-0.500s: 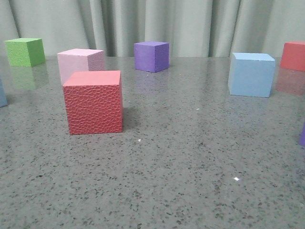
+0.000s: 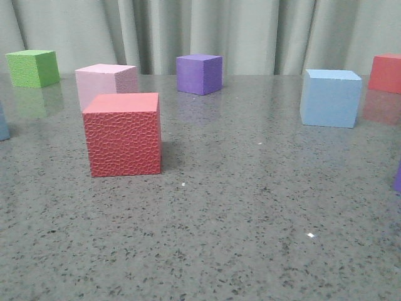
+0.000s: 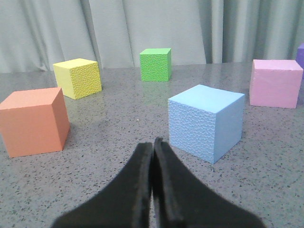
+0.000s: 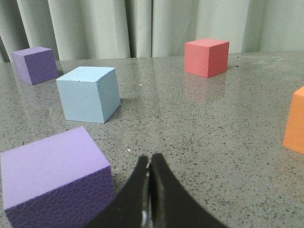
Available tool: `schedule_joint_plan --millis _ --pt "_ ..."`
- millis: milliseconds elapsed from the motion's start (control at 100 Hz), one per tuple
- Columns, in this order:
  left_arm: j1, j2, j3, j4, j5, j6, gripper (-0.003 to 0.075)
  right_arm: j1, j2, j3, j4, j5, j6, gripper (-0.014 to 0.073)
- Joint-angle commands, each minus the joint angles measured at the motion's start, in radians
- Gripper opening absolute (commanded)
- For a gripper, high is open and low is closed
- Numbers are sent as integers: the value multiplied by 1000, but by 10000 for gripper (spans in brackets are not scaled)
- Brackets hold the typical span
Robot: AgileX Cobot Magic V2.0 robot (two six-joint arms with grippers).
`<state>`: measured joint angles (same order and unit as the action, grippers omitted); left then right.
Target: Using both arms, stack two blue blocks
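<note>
One blue block (image 2: pixel 330 98) stands at the right of the table in the front view; in the right wrist view the same block (image 4: pixel 89 93) lies ahead of my right gripper (image 4: pixel 149 157), which is shut on nothing. The other blue block (image 3: pixel 205 121) sits just ahead and to one side of my left gripper (image 3: pixel 153 141), also shut and empty. In the front view only a sliver of that block (image 2: pixel 3 122) shows at the left edge. Neither gripper appears in the front view.
A red cube (image 2: pixel 123 135), pink cube (image 2: pixel 105 81), purple cube (image 2: pixel 199 73), green cube (image 2: pixel 33 68) and second red cube (image 2: pixel 385 73) dot the table. A purple cube (image 4: pixel 54 178) sits beside the right fingers. An orange cube (image 3: pixel 33 121) and yellow cube (image 3: pixel 77 78) lie near the left gripper.
</note>
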<state>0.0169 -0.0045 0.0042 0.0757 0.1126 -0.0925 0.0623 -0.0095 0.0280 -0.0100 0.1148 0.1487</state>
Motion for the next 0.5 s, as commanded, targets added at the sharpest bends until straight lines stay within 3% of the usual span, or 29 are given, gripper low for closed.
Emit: schedule_joint_plan --millis 0,490 --pt "5 -35 25 -8 -84 -2 -19 -5 -19 0 1 -75 -9 -69" --pt "5 -34 -2 -8 -122 -2 -20 -5 -19 -5 -4 -98 -9 -69"
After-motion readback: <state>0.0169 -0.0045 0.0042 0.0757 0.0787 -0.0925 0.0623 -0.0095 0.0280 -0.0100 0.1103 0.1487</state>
